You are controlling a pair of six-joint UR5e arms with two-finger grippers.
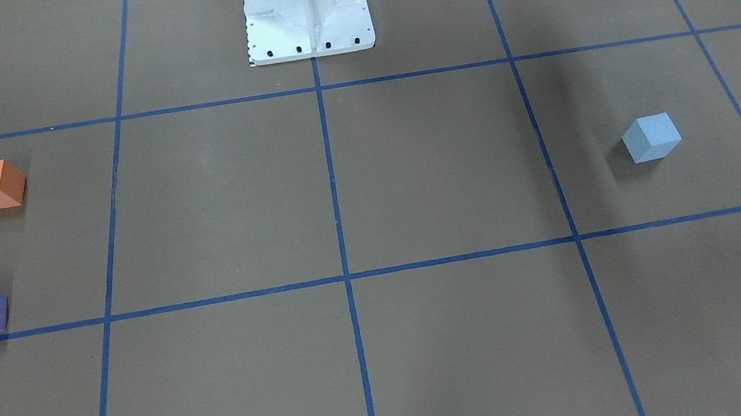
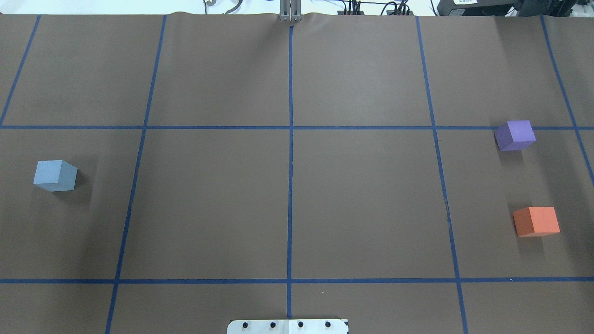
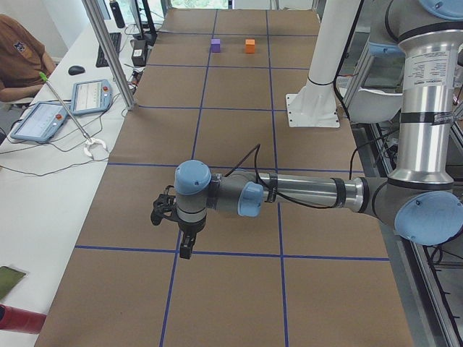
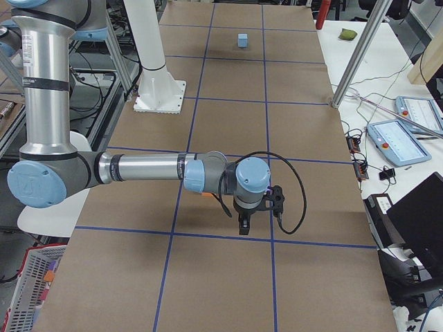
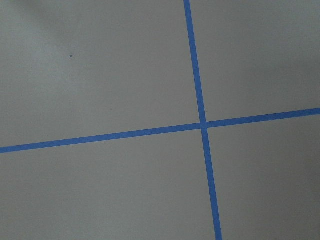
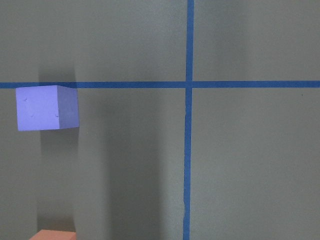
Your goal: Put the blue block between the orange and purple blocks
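Note:
The light blue block (image 1: 652, 138) sits alone on the brown table on my left side, also in the overhead view (image 2: 55, 175). The orange block (image 2: 536, 221) and the purple block (image 2: 514, 135) sit far off on my right side, with a gap of bare table between them. The right wrist view shows the purple block (image 6: 46, 107) and the top edge of the orange block (image 6: 52, 235) below it. My left gripper (image 3: 187, 246) and right gripper (image 4: 243, 225) show only in the side views, each above the table. I cannot tell whether they are open or shut.
The white robot base (image 1: 307, 14) stands at the table's robot-side edge. Blue tape lines (image 2: 290, 139) divide the table into squares. A side desk with tablets (image 3: 90, 95) and a seated operator (image 3: 22, 50) lie beyond the far edge.

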